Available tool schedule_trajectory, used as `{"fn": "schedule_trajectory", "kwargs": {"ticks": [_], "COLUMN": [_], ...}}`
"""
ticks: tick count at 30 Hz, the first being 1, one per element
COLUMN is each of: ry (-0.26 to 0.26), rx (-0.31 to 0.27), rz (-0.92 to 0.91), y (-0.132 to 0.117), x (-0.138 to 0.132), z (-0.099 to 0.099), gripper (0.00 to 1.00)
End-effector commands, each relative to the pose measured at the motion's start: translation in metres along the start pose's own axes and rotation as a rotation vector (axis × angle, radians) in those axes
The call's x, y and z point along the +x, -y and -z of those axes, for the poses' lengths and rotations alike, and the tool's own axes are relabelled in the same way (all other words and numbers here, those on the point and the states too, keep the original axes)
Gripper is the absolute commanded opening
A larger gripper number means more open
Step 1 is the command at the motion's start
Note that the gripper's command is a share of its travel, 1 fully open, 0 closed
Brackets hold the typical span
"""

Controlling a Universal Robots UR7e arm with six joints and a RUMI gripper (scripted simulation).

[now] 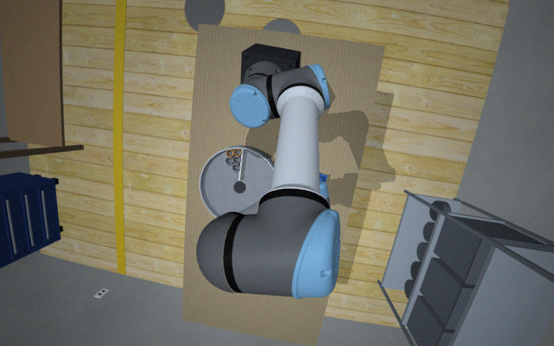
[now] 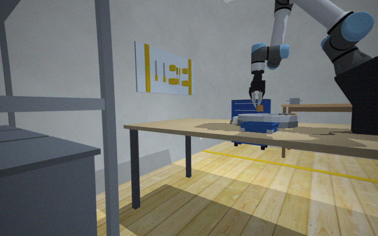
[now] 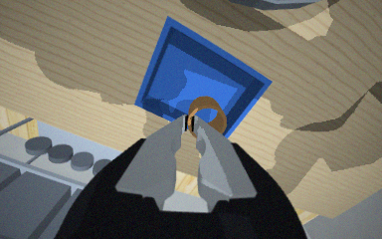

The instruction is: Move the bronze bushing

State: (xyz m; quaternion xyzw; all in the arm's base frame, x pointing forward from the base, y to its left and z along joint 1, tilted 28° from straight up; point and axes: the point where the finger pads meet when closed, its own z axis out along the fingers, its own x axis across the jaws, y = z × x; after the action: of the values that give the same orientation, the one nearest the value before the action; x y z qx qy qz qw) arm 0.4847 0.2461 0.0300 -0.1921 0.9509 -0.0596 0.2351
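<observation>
In the top view, a blue tool cabinet (image 1: 30,222) (image 2: 236,105) stands well to the left of the turntable (image 1: 208,192) (image 2: 267,118), beyond a yellow floor stripe (image 1: 119,134) (image 2: 278,163). The turntable rests on the counter (image 1: 253,312) (image 2: 178,128) (image 3: 99,75). Inside its rim, two bronze bushings (image 1: 233,153) sit side by side at the far edge, with three grey bushings (image 1: 233,162) clustered just below them, left of a pale divider (image 1: 241,165). Right of the turntable lies the blue crate (image 1: 324,177) (image 2: 257,127) (image 3: 221,54), partly hidden by the arm (image 1: 298,143) (image 2: 281,30). The hand (image 2: 256,106) (image 3: 189,117) is nearly closed, its fingertips pinching the wall of the carried bronze bushing (image 2: 259,108) (image 3: 222,119) above the crate. Farther right of the turntable stands a grey shelf rack (image 1: 423,269).
</observation>
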Motion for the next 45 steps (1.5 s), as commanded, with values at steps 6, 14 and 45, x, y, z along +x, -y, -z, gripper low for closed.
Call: {"fn": "schedule_trajectory", "kwargs": {"ticks": [6, 14, 45], "ry": [0.004, 0.004, 0.004], "rx": [0.0, 0.0, 0.0], "rz": [0.003, 0.002, 0.001], "y": [-0.001, -0.001, -0.001], "x": [-0.003, -0.003, -0.004], "z": [0.001, -0.001, -0.065], "gripper": [0.0, 0.0, 0.0]}}
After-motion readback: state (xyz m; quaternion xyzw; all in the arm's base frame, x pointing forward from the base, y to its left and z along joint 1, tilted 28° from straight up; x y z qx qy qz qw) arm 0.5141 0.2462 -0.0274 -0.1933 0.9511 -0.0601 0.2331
